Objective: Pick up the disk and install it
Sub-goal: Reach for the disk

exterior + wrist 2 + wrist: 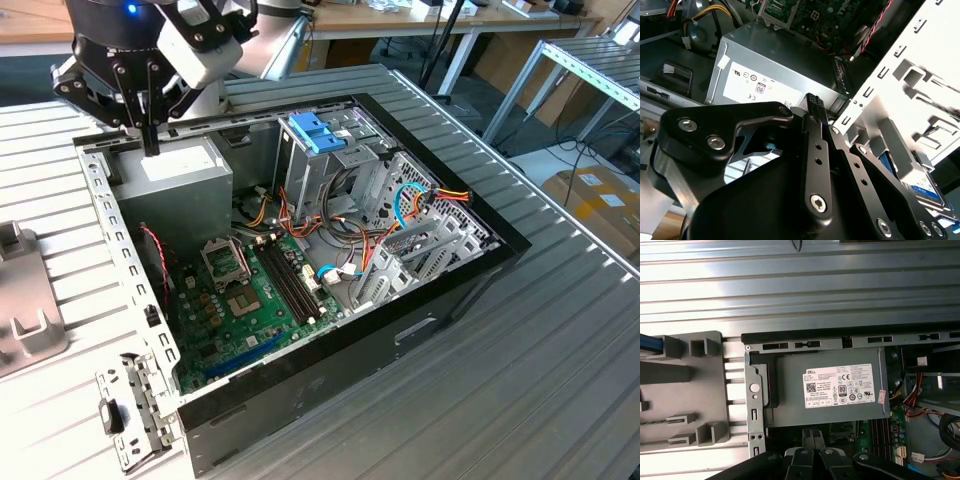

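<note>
In the second wrist view a corner of the disk [926, 189] shows, silver-grey with a label and a light-blue frame, lying outside the computer case beside its pale metal rear panel [900, 95]. A blue edge [649, 346], probably the same disk, sits in the grey holder [685, 390] in the first wrist view. My gripper [150, 143] hangs over the rear corner of the case, just above the grey power supply box [185, 172]. Its black fingers [812, 102] are pressed together, shut on nothing, and their tips [814, 436] point at the power supply [830, 387].
The open case [300, 250] lies flat on a ribbed metal table [540, 350], with a green motherboard [250, 300], coloured cables [420, 200] and a fixed drive cage with blue tabs [315, 132]. A grey holder fixture [25, 300] stands at the exterior view's left.
</note>
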`<state>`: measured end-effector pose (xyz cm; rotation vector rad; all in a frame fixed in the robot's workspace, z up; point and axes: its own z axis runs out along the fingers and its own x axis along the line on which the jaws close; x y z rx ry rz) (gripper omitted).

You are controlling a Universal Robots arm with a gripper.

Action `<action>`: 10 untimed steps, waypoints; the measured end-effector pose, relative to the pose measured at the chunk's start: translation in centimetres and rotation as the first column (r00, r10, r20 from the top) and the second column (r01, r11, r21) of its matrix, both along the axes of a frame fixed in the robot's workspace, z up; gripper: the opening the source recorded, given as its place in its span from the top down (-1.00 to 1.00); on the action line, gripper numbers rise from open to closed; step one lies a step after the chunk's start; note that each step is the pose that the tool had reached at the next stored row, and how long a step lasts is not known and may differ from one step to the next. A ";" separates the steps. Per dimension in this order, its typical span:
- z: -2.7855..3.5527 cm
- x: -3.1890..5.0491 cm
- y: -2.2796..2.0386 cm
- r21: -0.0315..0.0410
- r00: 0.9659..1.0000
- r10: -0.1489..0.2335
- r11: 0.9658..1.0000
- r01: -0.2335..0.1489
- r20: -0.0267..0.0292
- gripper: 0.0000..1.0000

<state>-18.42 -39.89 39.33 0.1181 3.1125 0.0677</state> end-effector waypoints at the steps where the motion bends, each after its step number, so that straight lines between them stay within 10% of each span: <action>1: 0.00 -0.07 0.00 0.000 1.000 0.000 1.000 0.000 0.000 0.79; 10: 0.00 -0.65 0.00 0.000 1.000 0.000 1.000 0.000 0.000 0.79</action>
